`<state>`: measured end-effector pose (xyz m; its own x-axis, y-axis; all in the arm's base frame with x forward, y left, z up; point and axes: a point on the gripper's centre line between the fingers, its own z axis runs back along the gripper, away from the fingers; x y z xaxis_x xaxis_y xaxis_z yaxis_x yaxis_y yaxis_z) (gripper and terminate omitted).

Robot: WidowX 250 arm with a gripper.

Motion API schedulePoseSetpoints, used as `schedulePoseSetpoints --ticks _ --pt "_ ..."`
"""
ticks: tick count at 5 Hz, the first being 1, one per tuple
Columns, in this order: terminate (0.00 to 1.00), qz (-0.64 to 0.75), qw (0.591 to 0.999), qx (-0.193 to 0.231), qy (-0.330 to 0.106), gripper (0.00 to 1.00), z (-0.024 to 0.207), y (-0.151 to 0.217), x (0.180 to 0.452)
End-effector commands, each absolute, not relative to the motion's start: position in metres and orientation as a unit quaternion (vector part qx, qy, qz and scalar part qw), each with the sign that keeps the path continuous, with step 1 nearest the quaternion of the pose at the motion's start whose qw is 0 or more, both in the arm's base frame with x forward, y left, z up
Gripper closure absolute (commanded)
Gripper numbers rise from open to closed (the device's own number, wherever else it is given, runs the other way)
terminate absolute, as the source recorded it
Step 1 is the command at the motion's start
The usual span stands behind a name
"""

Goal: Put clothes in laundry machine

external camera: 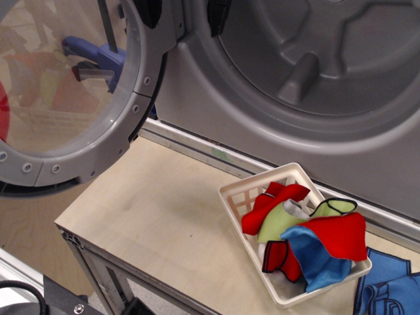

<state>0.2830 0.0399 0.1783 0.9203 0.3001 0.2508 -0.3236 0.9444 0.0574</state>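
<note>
Observation.image view gives you the whole job at a glance: the bundle of small cloth pieces (308,239), bright red, blue, lime green and white-grey with black edging on some, sits heaped in the white slatted plastic basket (231,197) on the pale wooden worktop (151,216). Just behind and above it stands the large grey laundry machine (262,111), its round clear-windowed door with the bolted grey rim (131,118) swung wide to the left, so the moulded drum mouth is free.

No cloth is in the drum yet, so your step is the first pick. Come down over the middle of the heap, where the red and blue pieces overlap, and pinch deep enough to catch several layers (a shallow pinch will likely lift one piece only). Keep clear of the basket walls, or it may rise with the load. Leave the separate blue cloth with dark trim (387,289) at the right edge alone.

You have sight of only the gripper's two black fingertips here, at the top edge; the rest of it is outside the view.
</note>
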Motion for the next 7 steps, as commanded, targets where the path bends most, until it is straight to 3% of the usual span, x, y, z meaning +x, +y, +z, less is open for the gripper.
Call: schedulePoseSetpoints --ticks 1,2,4,7 --pt "0.00 0.159 0.979 0.049 -0.120 0.00 0.178 0.040 0.283" --pt "0.00 0.046 0.992 0.032 -0.111 0.00 0.168 0.012 0.279" --pt "0.00 -0.151 0.981 -0.006 -0.121 0.00 0.137 -0.049 0.261" --pt "0.00 -0.157 0.983 -0.034 -0.092 0.00 0.072 -0.110 0.247"
